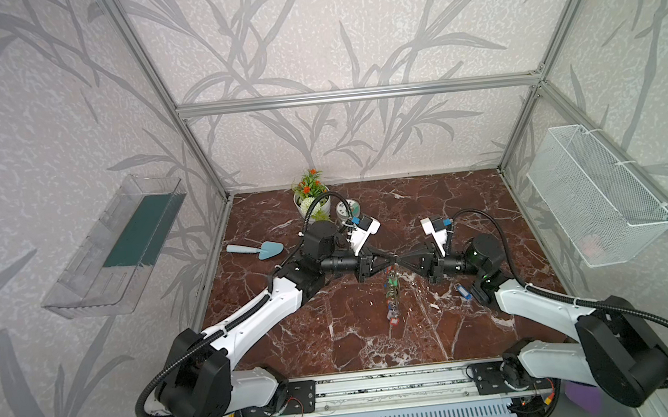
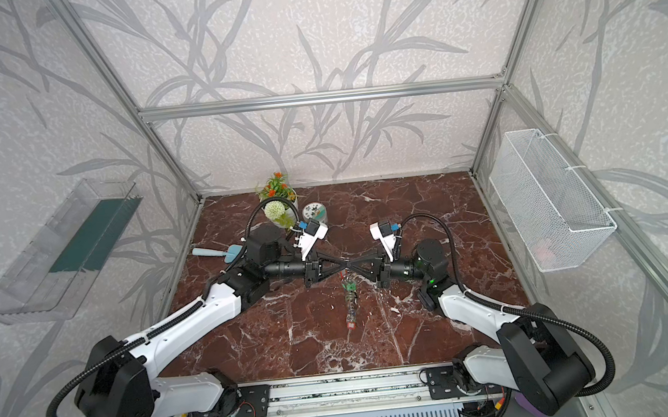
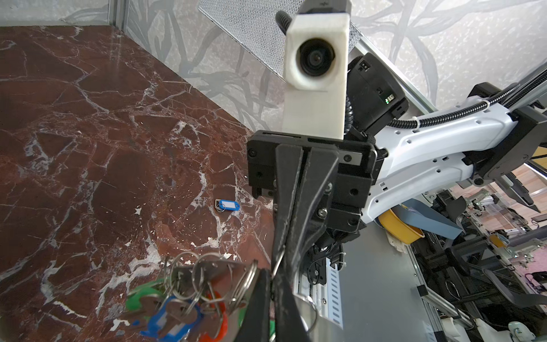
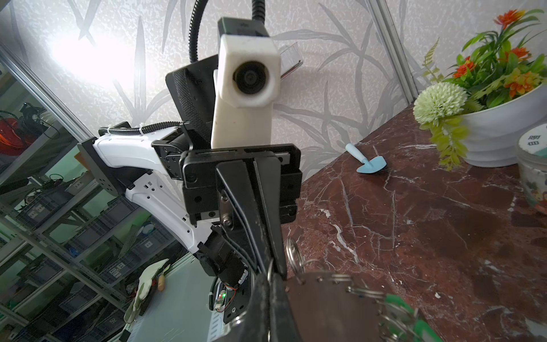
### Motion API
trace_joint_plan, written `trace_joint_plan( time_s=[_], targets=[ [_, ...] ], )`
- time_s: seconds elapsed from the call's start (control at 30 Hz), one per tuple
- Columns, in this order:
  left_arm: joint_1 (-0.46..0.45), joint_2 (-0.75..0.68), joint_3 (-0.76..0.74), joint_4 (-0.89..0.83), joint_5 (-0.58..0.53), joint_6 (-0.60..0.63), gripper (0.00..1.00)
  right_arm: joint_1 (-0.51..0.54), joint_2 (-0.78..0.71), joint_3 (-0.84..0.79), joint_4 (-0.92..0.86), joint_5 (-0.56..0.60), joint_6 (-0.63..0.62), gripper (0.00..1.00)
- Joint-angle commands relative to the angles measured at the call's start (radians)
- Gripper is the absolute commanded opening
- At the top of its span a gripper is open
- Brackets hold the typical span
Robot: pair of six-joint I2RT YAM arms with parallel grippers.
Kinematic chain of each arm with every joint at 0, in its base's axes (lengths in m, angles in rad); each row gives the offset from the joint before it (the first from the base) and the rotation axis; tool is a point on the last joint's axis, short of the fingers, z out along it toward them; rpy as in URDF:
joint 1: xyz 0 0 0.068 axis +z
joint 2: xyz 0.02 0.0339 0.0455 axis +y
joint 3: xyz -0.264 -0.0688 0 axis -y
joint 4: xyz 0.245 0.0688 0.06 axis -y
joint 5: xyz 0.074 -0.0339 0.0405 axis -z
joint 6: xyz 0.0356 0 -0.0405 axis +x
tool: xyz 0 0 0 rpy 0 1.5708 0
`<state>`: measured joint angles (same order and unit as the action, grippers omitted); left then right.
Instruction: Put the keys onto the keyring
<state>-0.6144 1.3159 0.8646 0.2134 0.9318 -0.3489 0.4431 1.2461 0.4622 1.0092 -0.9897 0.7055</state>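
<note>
Both grippers meet tip to tip above the middle of the table in both top views, my left gripper [image 1: 392,259] [image 2: 344,265] facing my right gripper [image 1: 402,259] [image 2: 353,265]. The keyring [image 1: 392,292] [image 2: 350,296] hangs edge-on under them, with a green key [image 1: 392,282] and a red key [image 1: 394,320] on it. In the left wrist view the left gripper [image 3: 271,277] is shut on the keyring [image 3: 207,275]; blue [image 3: 171,319], green [image 3: 142,296] and red [image 3: 216,316] keys dangle from it. The right gripper [image 4: 268,278] is shut on the keyring [image 4: 325,302] too. A loose blue key [image 1: 462,291] [image 3: 227,205] lies on the table.
A flower pot [image 1: 313,205], a small jar [image 1: 348,210] and a light blue trowel [image 1: 257,250] stand at the back left of the marble table [image 1: 337,343]. A wire basket [image 1: 598,196] hangs on the right wall, a clear shelf [image 1: 114,243] on the left.
</note>
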Motion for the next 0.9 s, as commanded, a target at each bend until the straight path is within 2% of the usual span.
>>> trace_joint_plan(
  time_s=[0.0, 0.03, 0.2, 0.33, 0.43, 0.57, 0.7, 0.87],
  targets=[
    [-0.036, -0.012, -0.016, 0.141, 0.018, -0.05, 0.03, 0.015, -0.014, 0.01, 0.045, -0.001, -0.003, 0.0],
    [-0.037, -0.013, -0.018, 0.145, 0.011, -0.053, 0.0, 0.016, -0.014, 0.01, 0.046, 0.001, -0.003, 0.0],
    [-0.051, -0.027, -0.045, 0.127, -0.055, -0.002, 0.0, 0.013, -0.014, 0.01, 0.039, 0.013, -0.007, 0.0],
    [-0.063, -0.037, -0.07, 0.142, -0.131, 0.063, 0.0, -0.013, -0.034, 0.001, 0.037, 0.03, 0.016, 0.26],
    [-0.073, -0.029, -0.074, 0.142, -0.186, 0.114, 0.0, -0.039, -0.078, -0.008, 0.004, 0.056, 0.047, 0.35],
    [-0.093, -0.026, -0.09, 0.161, -0.274, 0.19, 0.0, -0.056, -0.201, 0.019, -0.319, 0.158, -0.021, 0.4],
    [-0.12, -0.021, -0.132, 0.231, -0.371, 0.283, 0.0, -0.065, -0.359, 0.092, -0.773, 0.38, -0.162, 0.48],
    [-0.151, -0.015, -0.193, 0.327, -0.481, 0.395, 0.0, -0.121, -0.405, 0.159, -1.02, 0.464, -0.156, 0.51]
  ],
)
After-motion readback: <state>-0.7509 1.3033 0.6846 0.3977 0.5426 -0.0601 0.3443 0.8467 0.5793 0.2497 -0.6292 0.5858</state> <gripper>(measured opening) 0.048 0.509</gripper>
